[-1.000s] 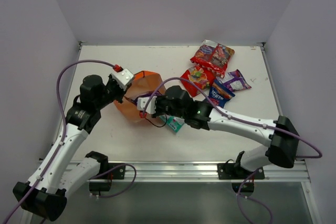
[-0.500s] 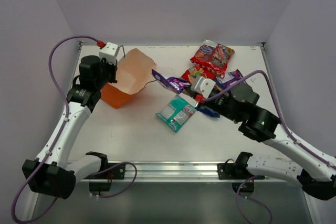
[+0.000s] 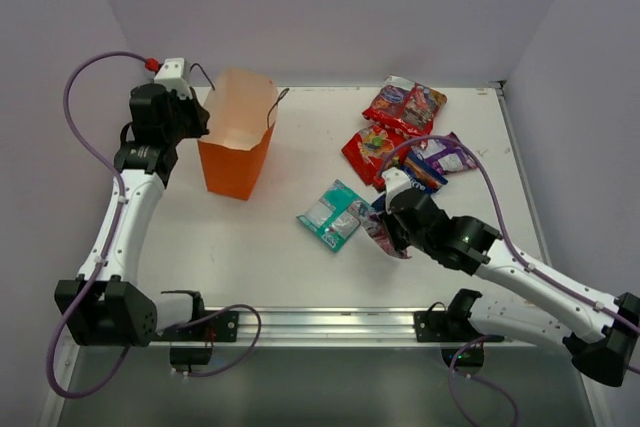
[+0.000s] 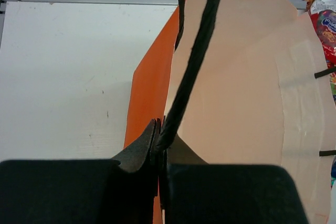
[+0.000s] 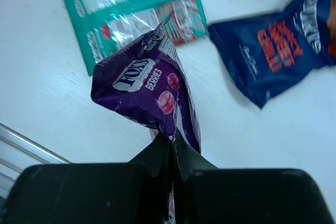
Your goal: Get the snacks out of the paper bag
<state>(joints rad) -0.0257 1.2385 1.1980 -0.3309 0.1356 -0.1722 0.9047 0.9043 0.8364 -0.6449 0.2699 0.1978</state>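
A purple packet (image 5: pixel 152 90) hangs pinched in your right gripper (image 5: pixel 172 142), near the teal packet (image 3: pixel 332 214). Lower it onto bare table (image 3: pixel 260 257) before letting go. Your left gripper (image 4: pixel 159 140) is clamped on the upright orange bag (image 3: pixel 237 147) at its handle (image 4: pixel 194 61).

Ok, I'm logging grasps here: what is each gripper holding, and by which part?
Left gripper pinches the orange paper bag by its black loop handle. Right gripper pinches the purple packet by its middle.
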